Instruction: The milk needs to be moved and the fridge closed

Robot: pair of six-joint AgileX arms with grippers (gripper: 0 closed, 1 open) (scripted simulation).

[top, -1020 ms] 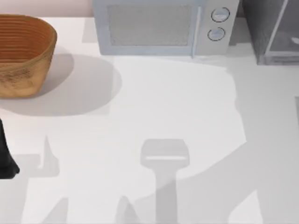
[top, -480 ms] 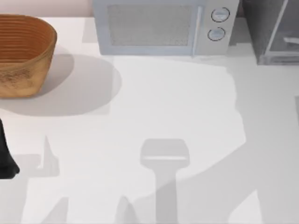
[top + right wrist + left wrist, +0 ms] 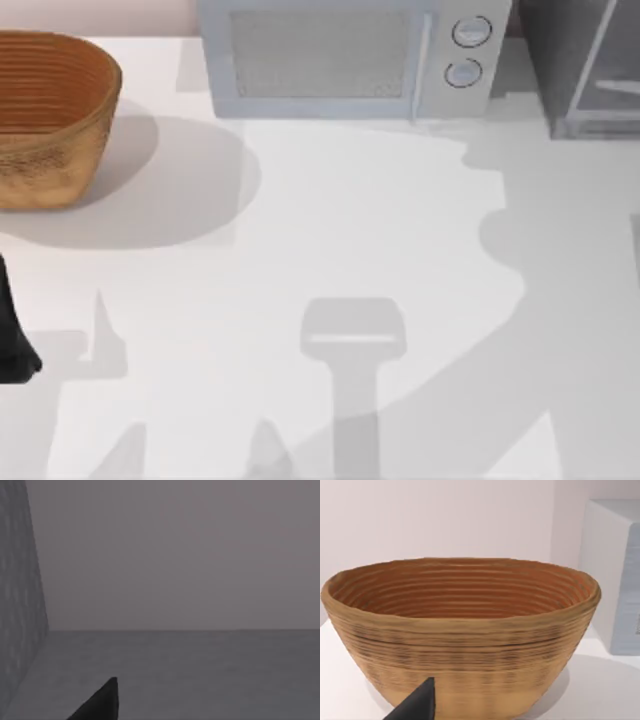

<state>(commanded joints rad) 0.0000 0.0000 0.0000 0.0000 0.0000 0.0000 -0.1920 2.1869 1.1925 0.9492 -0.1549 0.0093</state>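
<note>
The fridge (image 3: 556, 62) is the grey speckled cabinet at the table's back right, with its glassy door panel (image 3: 612, 70) in a pale frame. The milk is out of view. My left arm (image 3: 12, 338) is parked at the table's left edge. In the left wrist view, a dark tip of my left gripper (image 3: 419, 704) points at the basket. A dark tip of my right gripper (image 3: 100, 703) hangs over a flat grey floor, beside a grey speckled wall (image 3: 19, 585).
A woven brown basket (image 3: 48, 118) stands at the back left; its hollow (image 3: 462, 587) holds nothing. A light grey microwave (image 3: 350, 58) with two round knobs stands at the back middle. Arm shadows lie across the white table (image 3: 330, 220).
The shadow on the table's right side has changed shape, with a new rounded bulge in front of the fridge. A pale shape behind the door panel has shifted. The left arm has not moved.
</note>
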